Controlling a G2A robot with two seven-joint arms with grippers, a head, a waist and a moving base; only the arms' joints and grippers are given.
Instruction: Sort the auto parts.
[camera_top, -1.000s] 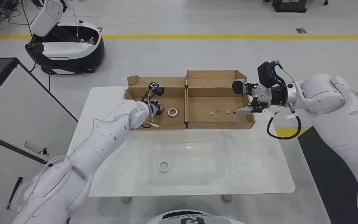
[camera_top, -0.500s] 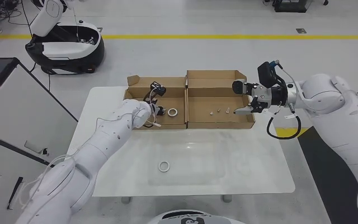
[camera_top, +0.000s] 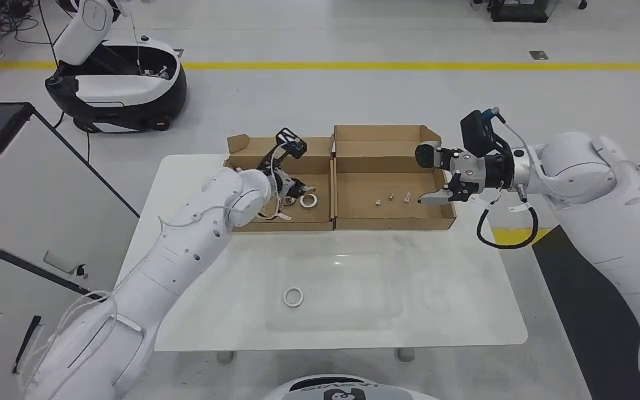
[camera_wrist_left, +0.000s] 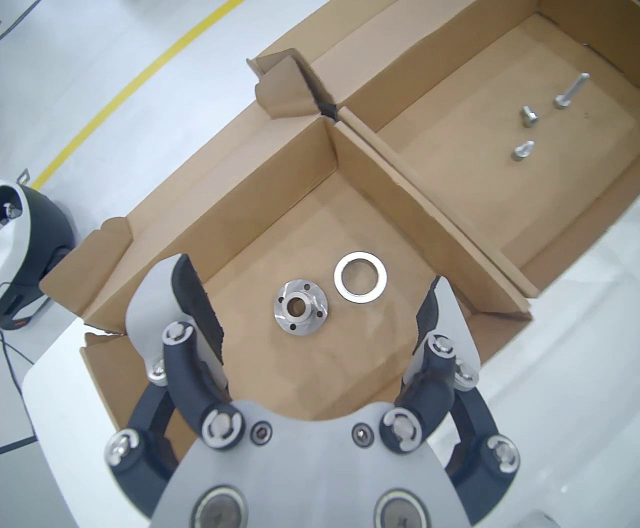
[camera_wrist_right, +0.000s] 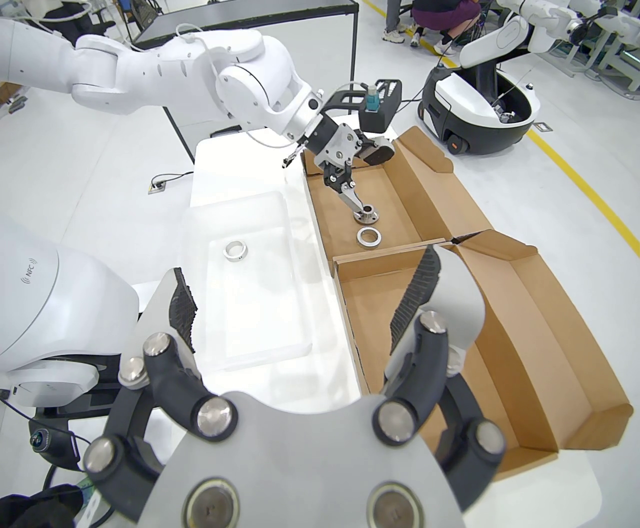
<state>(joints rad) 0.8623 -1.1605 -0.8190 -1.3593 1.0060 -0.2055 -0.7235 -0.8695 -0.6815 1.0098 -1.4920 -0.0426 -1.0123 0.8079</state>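
Two open cardboard boxes stand side by side at the table's far side. The left box holds a metal flange and a flat washer. My left gripper hangs open just above the flange, which lies on the box floor between its fingers. The right box holds three bolts. At that box's right end my right gripper is open and empty. A metal ring lies in a clear tray near the table's front.
The box flaps lie folded open along the far side of both boxes, and two cardboard walls side by side divide them. The white table has bare room left and right of the tray. Another robot base stands on the floor beyond the table.
My left gripper has swung and shifted a little to the right and toward the back of the left box. The right arm has stayed still.
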